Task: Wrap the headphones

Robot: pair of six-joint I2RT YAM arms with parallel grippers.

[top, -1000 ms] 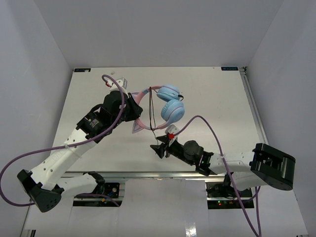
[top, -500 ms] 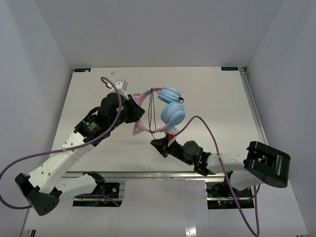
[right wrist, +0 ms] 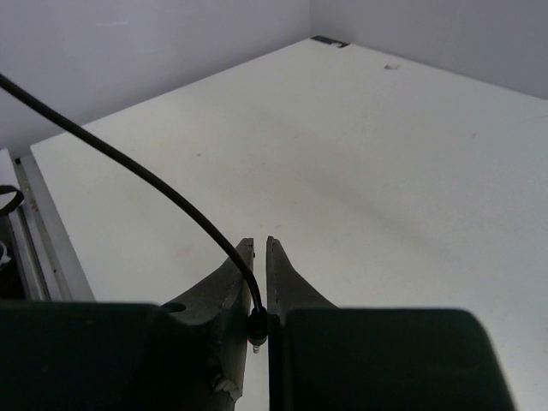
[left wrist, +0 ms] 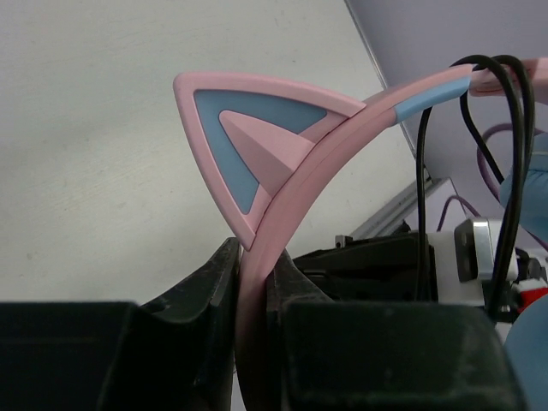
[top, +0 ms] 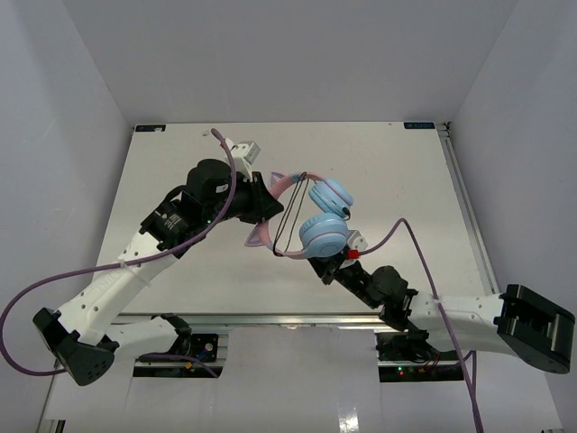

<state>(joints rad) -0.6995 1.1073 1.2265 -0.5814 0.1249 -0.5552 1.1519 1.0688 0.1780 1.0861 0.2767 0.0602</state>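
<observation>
Left gripper [left wrist: 254, 272] clamped on headband [left wrist: 330, 145]: headphones [top: 323, 236] likely light, band thin, springy. Right gripper [right wrist: 257, 253] pinches cable [right wrist: 128, 167] near plug: limp, slippery; best gripped near end.

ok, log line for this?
left claw: shut on pink cat-ear headphone band | right claw: shut on thin black cable | cable: looped over band

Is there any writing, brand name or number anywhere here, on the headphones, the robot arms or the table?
No text can be read in any of the views.
On the left dark label at the far edge of the table: too small to read.
On the right dark label at the same edge: too small to read.
On the headphones: no brand or lettering shows.
On the arms: no legible marking.
</observation>
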